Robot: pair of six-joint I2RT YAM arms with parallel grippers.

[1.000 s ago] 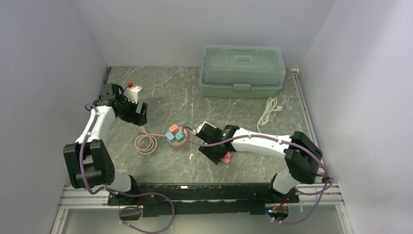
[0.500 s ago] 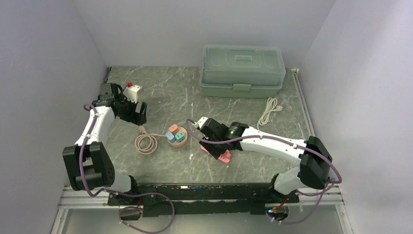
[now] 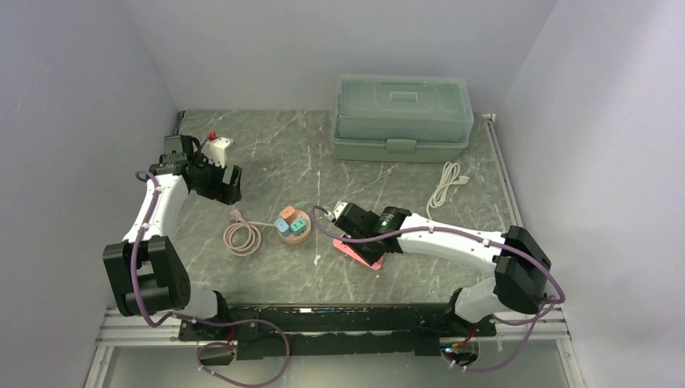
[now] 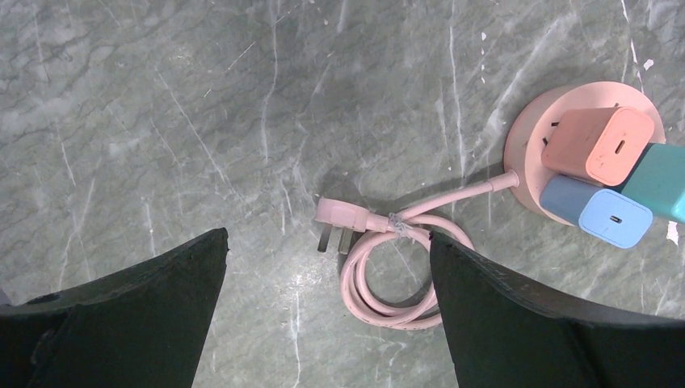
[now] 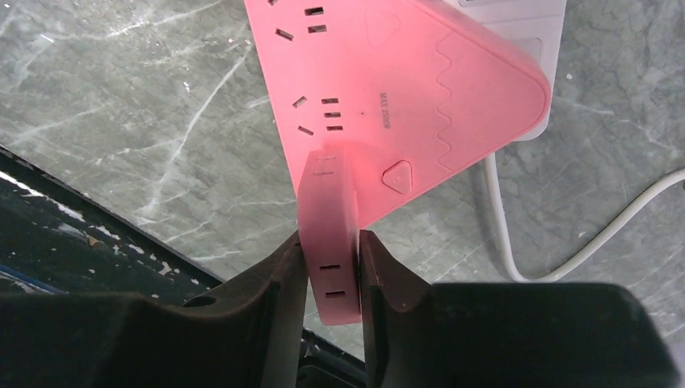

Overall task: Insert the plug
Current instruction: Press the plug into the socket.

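**Desk:** Where is the plug, and who has it?

**Photographer:** Nobody. The pink plug [image 4: 335, 218] lies on the marbled worktop [image 4: 161, 97], prongs showing. Its coiled cable [image 4: 380, 291] runs to a round hub [image 4: 525, 174] carrying three adapters. The left end effector [image 3: 229, 184] hangs above it, fingers spread wide, holding nothing.

**Desk:** And the right?

**Photographer:** The right end effector [image 5: 329, 242] is clamped on a separate pink adapter at the pink power strip [image 5: 388, 73], well apart from the plug.

**Desk:** How will the plug handle?

**Photographer:** Light, and rigid at the moulded head, I'd judge. The cord looks limp and will likely drag behind. Pinch the head across its flat sides, clear of the prongs, not the cable. Smooth plastic may twist in a loose grip.
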